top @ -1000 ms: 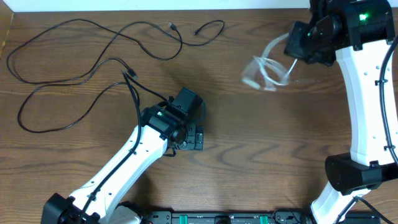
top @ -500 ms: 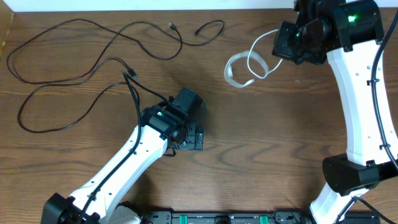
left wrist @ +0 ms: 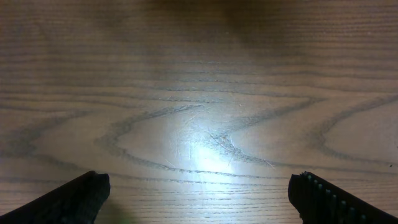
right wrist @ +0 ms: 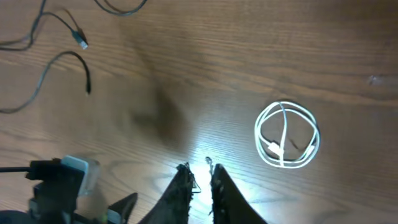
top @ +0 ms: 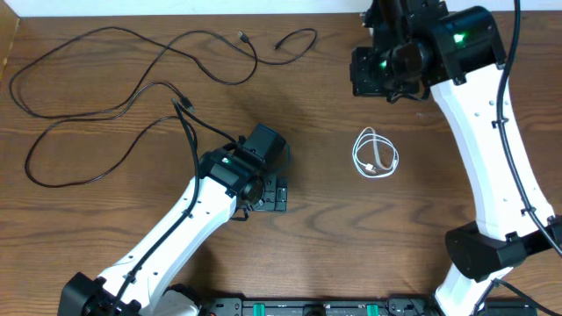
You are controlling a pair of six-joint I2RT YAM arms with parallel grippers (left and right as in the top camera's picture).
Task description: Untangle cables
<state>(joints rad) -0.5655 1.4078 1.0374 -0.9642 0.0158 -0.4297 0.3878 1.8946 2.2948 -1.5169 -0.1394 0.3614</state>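
Note:
A short white cable (top: 375,154) lies in a loose coil on the wood, right of centre, with nothing touching it. The right wrist view shows that coil (right wrist: 274,148) right of my right gripper (right wrist: 198,168), whose fingers stand a narrow gap apart with nothing between them. Overhead, the right gripper (top: 386,75) hangs above the table, up and beyond the coil. Long black cables (top: 241,36) sprawl over the far left, one plug end (top: 183,104) near my left arm. My left gripper (left wrist: 202,199) is wide open over bare wood (top: 268,195).
The left arm's white link (top: 167,237) runs from the bottom left to the table's middle. The right arm's link (top: 487,140) rises along the right side. A black rail (top: 316,307) lines the near edge.
The white cable has left my right gripper and dropped onto the table as a coil. The right gripper moved left and its jaws parted a little. The left arm stayed still.

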